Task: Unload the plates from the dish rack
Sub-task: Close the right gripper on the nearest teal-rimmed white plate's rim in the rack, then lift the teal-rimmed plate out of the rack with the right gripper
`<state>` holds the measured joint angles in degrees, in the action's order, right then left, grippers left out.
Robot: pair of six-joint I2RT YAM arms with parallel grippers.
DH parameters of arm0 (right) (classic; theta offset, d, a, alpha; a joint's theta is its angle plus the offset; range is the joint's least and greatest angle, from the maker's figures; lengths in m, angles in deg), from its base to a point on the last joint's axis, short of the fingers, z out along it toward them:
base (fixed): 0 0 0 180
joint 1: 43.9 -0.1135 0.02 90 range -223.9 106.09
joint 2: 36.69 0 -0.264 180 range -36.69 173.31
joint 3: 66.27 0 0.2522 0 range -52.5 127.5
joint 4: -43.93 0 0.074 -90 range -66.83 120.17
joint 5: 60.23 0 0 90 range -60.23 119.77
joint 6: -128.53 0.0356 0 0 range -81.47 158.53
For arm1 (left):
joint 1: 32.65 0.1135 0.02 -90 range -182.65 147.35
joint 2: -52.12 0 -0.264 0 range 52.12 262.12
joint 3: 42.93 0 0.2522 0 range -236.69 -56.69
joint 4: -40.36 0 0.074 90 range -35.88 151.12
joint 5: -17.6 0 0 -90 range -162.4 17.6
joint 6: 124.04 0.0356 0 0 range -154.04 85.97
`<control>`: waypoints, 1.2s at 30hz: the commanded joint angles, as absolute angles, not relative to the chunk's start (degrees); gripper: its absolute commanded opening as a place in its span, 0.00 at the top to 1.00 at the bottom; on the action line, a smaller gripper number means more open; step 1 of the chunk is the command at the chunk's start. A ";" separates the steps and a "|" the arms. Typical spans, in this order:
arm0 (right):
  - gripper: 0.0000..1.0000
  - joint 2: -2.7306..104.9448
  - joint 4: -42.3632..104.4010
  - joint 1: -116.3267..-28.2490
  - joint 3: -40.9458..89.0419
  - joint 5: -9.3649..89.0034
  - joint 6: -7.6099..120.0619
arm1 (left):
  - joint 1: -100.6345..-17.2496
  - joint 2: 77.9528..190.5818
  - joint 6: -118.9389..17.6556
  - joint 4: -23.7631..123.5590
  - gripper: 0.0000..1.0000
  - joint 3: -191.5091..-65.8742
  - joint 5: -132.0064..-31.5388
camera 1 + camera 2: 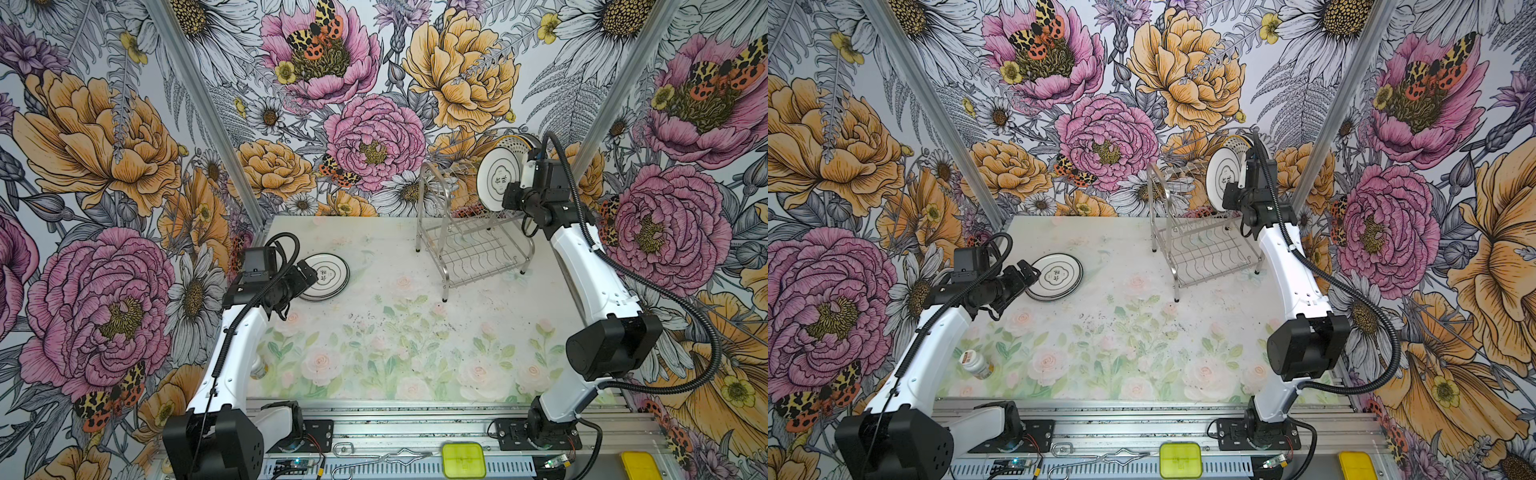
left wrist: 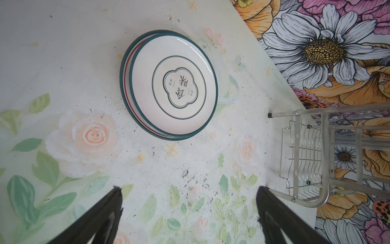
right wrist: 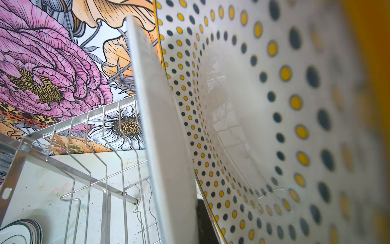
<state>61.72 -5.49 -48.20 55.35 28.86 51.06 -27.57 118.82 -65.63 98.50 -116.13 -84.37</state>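
The steel dish rack [image 1: 469, 249] [image 1: 1204, 253] stands at the back right of the table. In its upper level a white plate with dark characters [image 1: 494, 178] [image 1: 1221, 178] stands on edge, with a dotted, yellow-rimmed plate [image 1: 515, 143] [image 3: 263, 105] behind it. My right gripper [image 1: 513, 195] [image 3: 185, 228] is shut on the white plate's rim [image 3: 164, 126]; one dark finger [image 3: 203, 221] sits between the two plates. A stack of teal-rimmed plates [image 1: 328, 276] [image 2: 173, 84] lies flat on the table at the left. My left gripper [image 1: 306, 272] [image 2: 190, 190] hovers open beside it, holding nothing.
A small bottle [image 1: 976, 365] lies by the left arm near the table's front left. A lime box [image 1: 463, 459], a yellow object [image 1: 640, 465] and wire hooks [image 1: 374, 459] lie on the front rail. Flowered walls close in the back and sides.
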 commanded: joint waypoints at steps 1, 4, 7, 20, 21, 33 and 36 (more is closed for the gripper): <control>1.00 60.14 -1.87 -49.52 57.58 28.21 50.99 | -28.16 119.14 -66.39 98.41 0.01 -116.24 -83.07; 1.00 59.65 -1.37 -49.94 57.59 27.33 50.22 | -28.51 119.28 -66.38 98.33 0.01 -116.28 -82.68; 1.00 59.08 -0.89 -50.15 57.62 26.40 49.58 | -28.99 119.29 -66.61 98.39 0.01 -116.19 -81.65; 1.00 54.63 1.37 -50.76 56.91 25.27 46.97 | -37.07 119.12 -69.87 98.26 0.01 -116.94 -71.53; 1.00 54.17 1.70 -50.84 56.75 25.44 46.55 | -38.05 119.17 -70.21 98.23 0.01 -117.21 -71.16; 1.00 44.10 4.49 -51.00 56.45 26.01 39.98 | -53.74 120.92 -68.23 98.21 0.01 -122.82 -63.19; 1.00 38.48 5.59 -51.02 52.32 23.20 39.58 | -56.58 120.66 -67.37 98.07 0.01 -123.51 -61.17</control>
<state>44.41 0.34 -50.76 54.04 25.45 41.14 -54.94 120.59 -69.04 98.61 -121.77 -65.16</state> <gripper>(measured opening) 0.095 0.987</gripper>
